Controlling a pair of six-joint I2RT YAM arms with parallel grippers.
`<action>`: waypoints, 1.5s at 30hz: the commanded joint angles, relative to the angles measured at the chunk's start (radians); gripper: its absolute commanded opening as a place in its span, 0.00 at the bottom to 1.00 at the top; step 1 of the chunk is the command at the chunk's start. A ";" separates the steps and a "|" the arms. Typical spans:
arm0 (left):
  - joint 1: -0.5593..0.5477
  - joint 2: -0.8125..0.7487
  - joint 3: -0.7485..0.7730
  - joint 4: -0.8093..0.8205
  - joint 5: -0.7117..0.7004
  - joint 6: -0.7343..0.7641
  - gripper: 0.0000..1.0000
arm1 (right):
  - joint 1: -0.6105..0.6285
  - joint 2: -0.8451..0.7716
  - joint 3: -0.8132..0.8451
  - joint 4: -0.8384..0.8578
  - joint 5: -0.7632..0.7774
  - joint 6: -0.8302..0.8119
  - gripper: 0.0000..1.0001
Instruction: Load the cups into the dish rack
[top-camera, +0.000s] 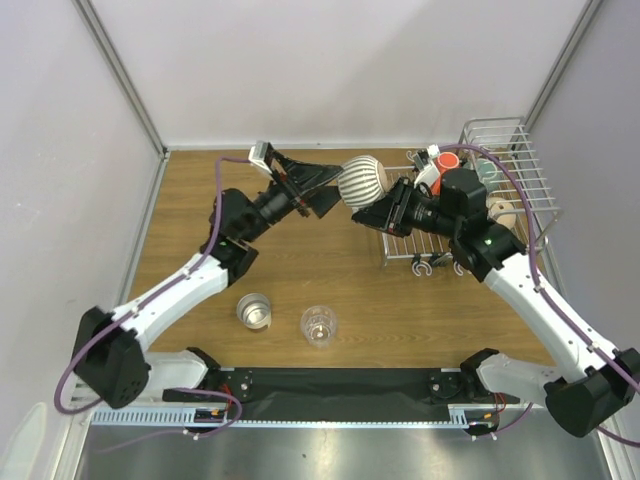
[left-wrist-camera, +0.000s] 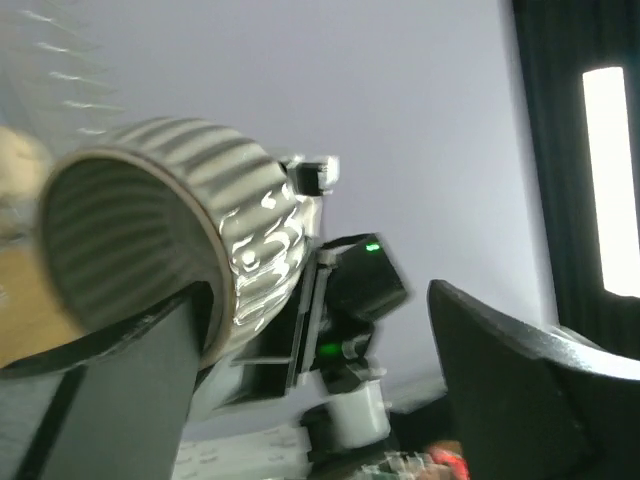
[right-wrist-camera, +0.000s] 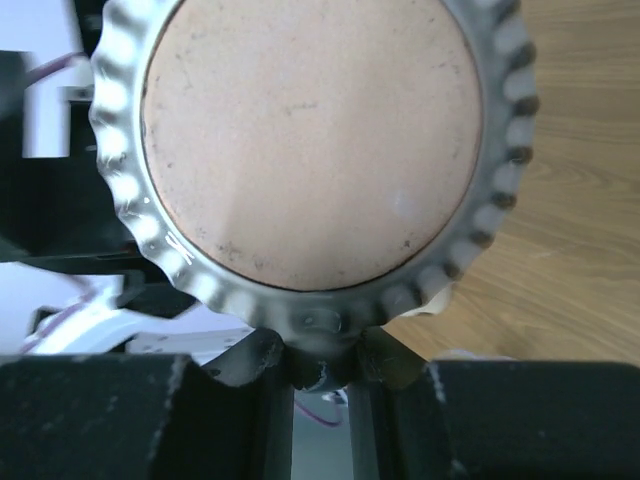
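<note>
The ribbed whitish cup (top-camera: 362, 178) is held on its side in the air over the table's far middle. My right gripper (top-camera: 372, 214) is shut on its handle; in the right wrist view the fingers (right-wrist-camera: 255, 365) pinch the handle below the tan base (right-wrist-camera: 310, 140). My left gripper (top-camera: 322, 187) is open at the cup's mouth (left-wrist-camera: 130, 250), one finger (left-wrist-camera: 110, 400) against the rim, the other (left-wrist-camera: 540, 390) well apart. The steel cup (top-camera: 254, 311) and clear glass (top-camera: 318, 325) stand on the near table. The dish rack (top-camera: 497, 124) at far right holds the orange-inside mug (top-camera: 446, 162), teal mug (top-camera: 487, 170) and beige mug (top-camera: 500, 212).
The wooden table is fenced by pale walls with metal posts at the corners. The rack's flat grid tray (top-camera: 420, 255) lies under my right wrist. Purple cables run along both arms. The grey-blue mug is not in view.
</note>
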 joint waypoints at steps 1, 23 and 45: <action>0.077 -0.155 0.010 -0.316 0.086 0.153 1.00 | -0.014 0.016 0.035 0.009 0.153 -0.078 0.00; 0.226 -0.253 0.352 -1.498 -0.101 0.845 0.92 | -0.142 0.696 0.459 -0.137 0.838 -0.583 0.00; 0.237 -0.074 0.463 -1.564 -0.004 0.978 0.88 | -0.222 0.950 0.616 -0.152 0.860 -0.589 0.00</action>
